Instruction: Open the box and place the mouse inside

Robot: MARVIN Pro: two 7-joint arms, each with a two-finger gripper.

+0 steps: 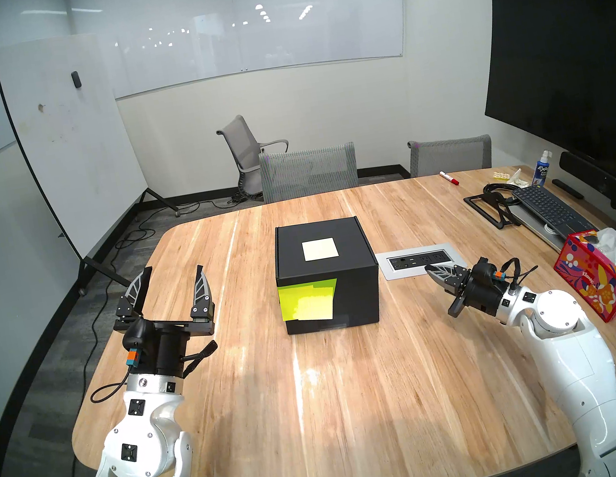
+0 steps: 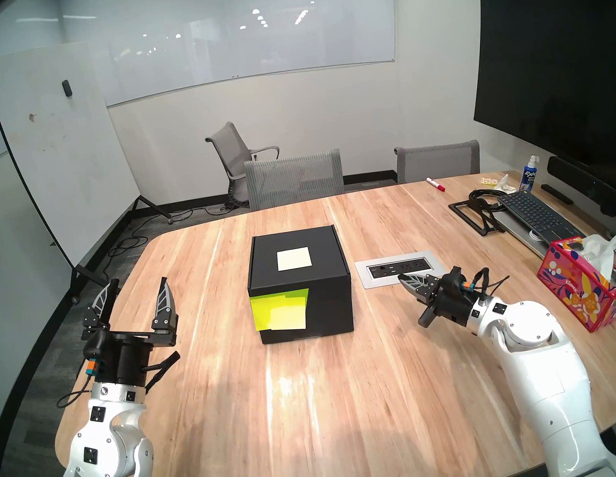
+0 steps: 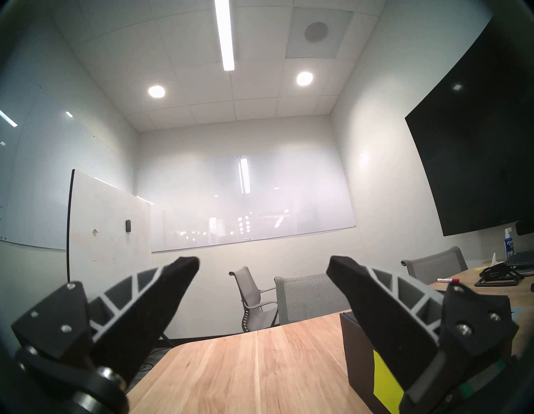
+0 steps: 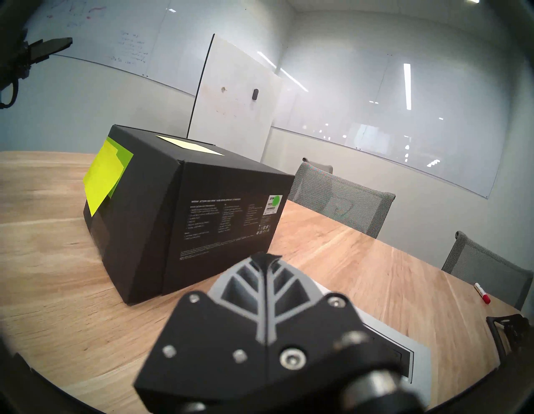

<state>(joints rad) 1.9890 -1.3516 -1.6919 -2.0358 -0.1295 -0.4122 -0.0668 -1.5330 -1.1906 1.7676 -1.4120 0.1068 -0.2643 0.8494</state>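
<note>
The box (image 1: 326, 273), black and closed, is sitting near the middle of the table (image 1: 327, 411), wearing one pale square note (image 1: 320, 249) on its lid and overlapping neon yellow-green sticky notes (image 1: 308, 300) on the face toward the robot. No mouse is showing in any view. The left gripper (image 1: 173, 281) is hovering above the table's left edge, well apart from the box, its two fingers standing wide apart and holding nothing. The right gripper (image 1: 431, 270) is pointing toward the box's right side, just over the grey power outlet plate (image 1: 419, 260), its fingers pressed together on nothing and touching nothing. The right wrist view is giving what the head views are not: small white print and a green-dotted label (image 4: 274, 201) on the box's right face (too small to read). The left wrist view is catching only a corner of the box (image 3: 358, 352) behind its right finger (image 3: 384, 312). Three grey chairs are standing beyond the table, one red marker (image 1: 449, 178) is lying at the far edge, and one patterned tissue box (image 1: 598, 274) is sitting at the right.
</note>
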